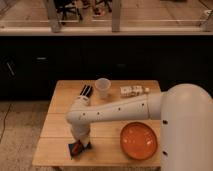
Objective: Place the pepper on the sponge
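Note:
My white arm reaches across the wooden table (55, 150) to its front left part, and the gripper (79, 146) points down there. Under it lies the dark blue sponge (72, 149), with the reddish pepper (77, 148) showing on it right at the gripper's tip. The arm's wrist hides most of both things.
A round orange plate (139, 140) lies at the front right. A clear plastic cup (102, 87) stands at the back middle, a black ridged object (86, 91) to its left and a small white bottle (132, 90) to its right. Behind the table runs a dark counter.

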{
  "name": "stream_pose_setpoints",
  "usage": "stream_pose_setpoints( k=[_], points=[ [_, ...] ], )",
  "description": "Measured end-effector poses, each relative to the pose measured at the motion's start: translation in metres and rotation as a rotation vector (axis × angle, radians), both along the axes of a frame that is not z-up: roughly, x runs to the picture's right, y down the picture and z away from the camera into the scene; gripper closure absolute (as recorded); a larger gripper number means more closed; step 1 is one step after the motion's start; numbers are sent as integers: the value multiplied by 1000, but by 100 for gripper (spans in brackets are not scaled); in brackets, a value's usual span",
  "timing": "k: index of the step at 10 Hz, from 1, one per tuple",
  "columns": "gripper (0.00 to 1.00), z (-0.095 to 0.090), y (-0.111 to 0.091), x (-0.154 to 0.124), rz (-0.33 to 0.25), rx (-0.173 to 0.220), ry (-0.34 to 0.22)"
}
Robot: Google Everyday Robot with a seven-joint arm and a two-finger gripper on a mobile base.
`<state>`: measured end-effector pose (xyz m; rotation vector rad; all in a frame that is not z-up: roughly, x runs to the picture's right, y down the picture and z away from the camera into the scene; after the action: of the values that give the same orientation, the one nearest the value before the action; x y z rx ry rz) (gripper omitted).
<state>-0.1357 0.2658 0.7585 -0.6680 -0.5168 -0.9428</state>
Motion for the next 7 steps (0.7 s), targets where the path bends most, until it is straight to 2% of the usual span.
stream_pose_setpoints(
  k=[4,5,7],
  points=[
    [25,1,2,0,9,-18,-10],
    [20,1,2,0,12,-22,-13],
    [20,2,3,0,15,-28,-17]
  ],
)
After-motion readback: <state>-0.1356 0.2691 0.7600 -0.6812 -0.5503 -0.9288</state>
